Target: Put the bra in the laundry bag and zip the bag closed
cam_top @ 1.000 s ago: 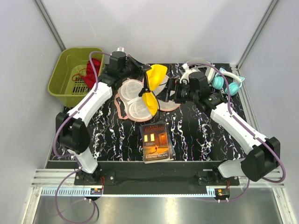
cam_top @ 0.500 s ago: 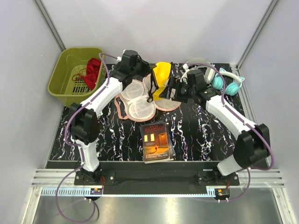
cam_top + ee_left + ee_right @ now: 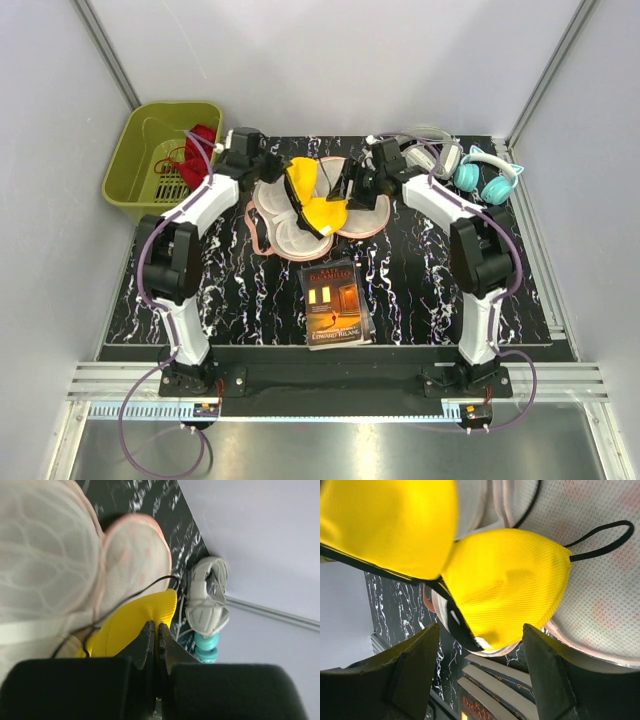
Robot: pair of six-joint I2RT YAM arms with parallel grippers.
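Over the open laundry bag (image 3: 278, 232), the bra (image 3: 312, 200) lies across the white mesh cups. On the wrist view, the left gripper (image 3: 155, 630) hides its own bite; fingers near-closed on the yellow edge. I see the right gripper (image 3: 480, 630) spread wide, empty. Half a second ago the bra hung higher. Ribbed yellow cups, dark straps.

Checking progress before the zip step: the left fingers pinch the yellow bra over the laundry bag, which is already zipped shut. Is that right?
Not quite. The laundry bag lies open, its white mesh cups facing up, as the top external view shows. The left fingers do pinch the yellow bra over it.
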